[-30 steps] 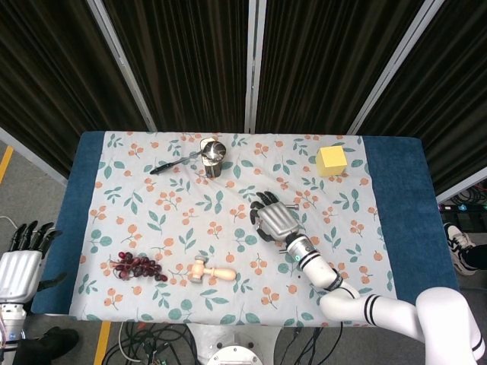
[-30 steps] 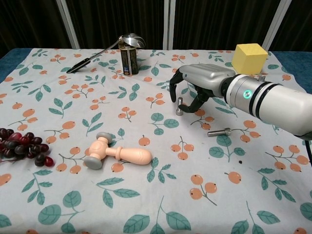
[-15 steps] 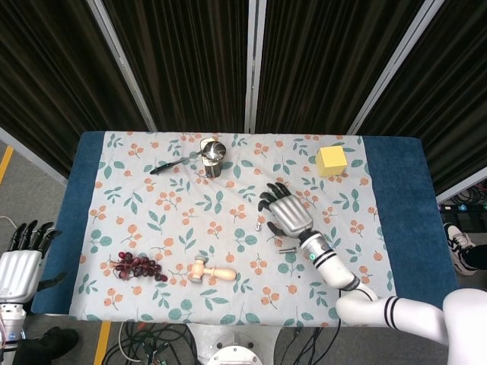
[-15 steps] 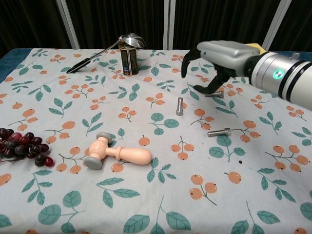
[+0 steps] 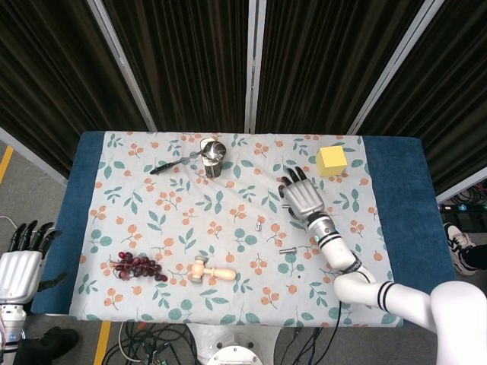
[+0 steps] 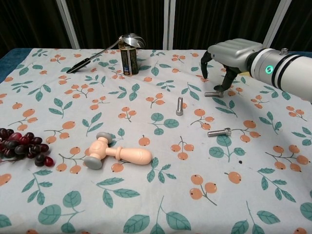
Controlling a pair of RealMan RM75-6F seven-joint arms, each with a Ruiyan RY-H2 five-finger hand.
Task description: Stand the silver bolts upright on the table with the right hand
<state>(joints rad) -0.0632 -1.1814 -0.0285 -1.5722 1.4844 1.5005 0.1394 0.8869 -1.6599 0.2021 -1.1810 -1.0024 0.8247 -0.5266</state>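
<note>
One silver bolt (image 6: 179,106) stands upright near the table's middle, seen from above as a small bolt (image 5: 259,224). A second bolt (image 6: 219,132) lies on its side to its right, also visible in the head view (image 5: 288,249). A third bolt (image 6: 213,93) lies flat further back. My right hand (image 6: 229,53) hovers just above that third bolt, fingers curved downward and apart, holding nothing; from above the right hand (image 5: 302,196) is beside the yellow cube. My left hand (image 5: 19,262) hangs off the table's left edge, fingers spread and empty.
A tin can with a spoon (image 6: 128,58) stands at the back. A wooden toy hammer (image 6: 119,152) lies in front, dark grapes (image 6: 22,146) at the left edge. The yellow cube (image 5: 332,160) sits at the back right, hidden behind my arm in the chest view.
My right hand drew away from the middle bolt, which stays upright, and moved back and to the right over the far lying bolt. The left hand has not moved.
</note>
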